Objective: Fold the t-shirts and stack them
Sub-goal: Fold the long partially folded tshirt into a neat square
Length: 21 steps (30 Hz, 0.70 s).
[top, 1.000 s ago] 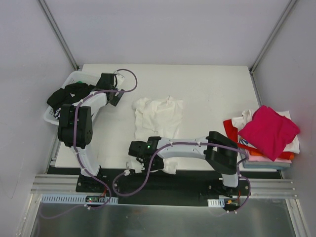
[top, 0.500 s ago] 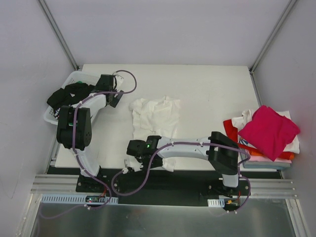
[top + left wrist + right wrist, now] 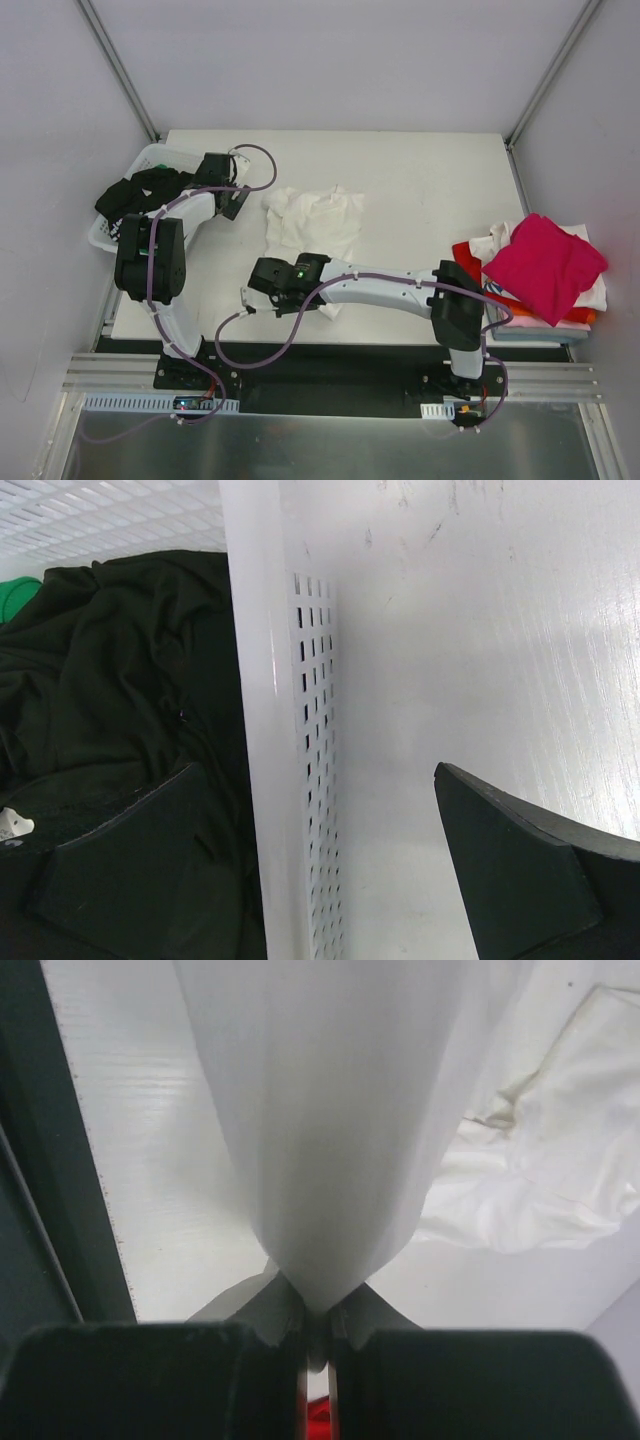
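A white t-shirt (image 3: 312, 222) lies crumpled on the table's middle, and in the right wrist view the white t-shirt (image 3: 330, 1140) rises taut from the jaws. My right gripper (image 3: 272, 276) (image 3: 318, 1312) is shut on its near edge, close to the table's front. My left gripper (image 3: 228, 196) (image 3: 320, 880) stands open astride the white basket's (image 3: 262, 730) right wall, one finger over a black t-shirt (image 3: 110, 700) (image 3: 140, 190) inside. At the right a magenta t-shirt (image 3: 545, 265) tops a stack of red, orange and white ones.
The white plastic basket (image 3: 105, 235) sits at the table's left edge. The stack overhangs the table's right edge. Grey walls with metal posts close in the back and sides. A rail with cables runs along the front.
My right gripper has moved left and away from the front edge with the white t-shirt pinched, dragging the shirt a little left and farther back. The left arm has stayed put.
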Motion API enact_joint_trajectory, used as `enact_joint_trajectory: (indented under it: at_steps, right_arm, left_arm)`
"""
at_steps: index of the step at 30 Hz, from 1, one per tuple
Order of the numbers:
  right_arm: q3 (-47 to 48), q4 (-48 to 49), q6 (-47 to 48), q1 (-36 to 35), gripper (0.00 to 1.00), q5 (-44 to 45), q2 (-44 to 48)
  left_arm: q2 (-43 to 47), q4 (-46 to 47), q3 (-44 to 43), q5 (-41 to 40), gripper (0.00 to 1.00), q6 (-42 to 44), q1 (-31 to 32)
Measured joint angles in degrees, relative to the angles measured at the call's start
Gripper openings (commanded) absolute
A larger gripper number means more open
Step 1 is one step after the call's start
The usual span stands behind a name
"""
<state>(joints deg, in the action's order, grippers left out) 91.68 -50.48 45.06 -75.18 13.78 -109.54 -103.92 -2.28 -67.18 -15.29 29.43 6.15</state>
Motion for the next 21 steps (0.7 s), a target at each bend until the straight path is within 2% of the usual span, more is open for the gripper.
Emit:
enact_joint_trajectory:
  at_steps: [7,21]
  right_arm:
    - [2.97,-0.37,0.42,1.84,0.01,5.03,0.22]
    - [11.47,-0.37,3.52,10.58,0.01,11.82,0.17]
  left_arm:
    - [0.00,0.28,0.37,0.02,0.99,-0.37,0.00]
    - [0.00,0.52,0.79,-0.02,0.99,-0.48,0.00]
